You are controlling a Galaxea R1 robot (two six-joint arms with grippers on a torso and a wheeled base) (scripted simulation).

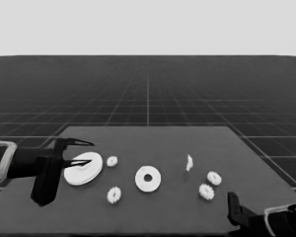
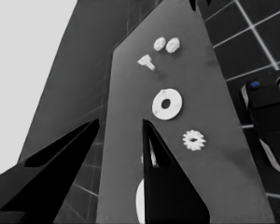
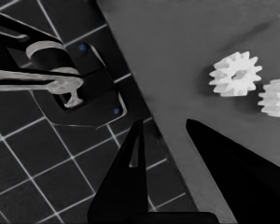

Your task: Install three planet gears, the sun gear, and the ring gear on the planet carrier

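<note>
Larger round part [image 2: 139, 201] behind fingers [image 2: 170, 186]

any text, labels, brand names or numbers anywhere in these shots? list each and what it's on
None: no view shows a readable word, number, brand or sign.
The larger round part, the smaller round part, the four gears and the thin white piece are plain white.
The table is bare and dark.
The left gripper and right gripper carry no markings.

Two arms, black near the wrist, pale grey bands farther back, left gripper [image 1: 79, 153] at 9 o'clock with two long pointed black fingers, right arm [image 1: 266, 217] at 5 o'clock, black with a pale-edged segment
</note>
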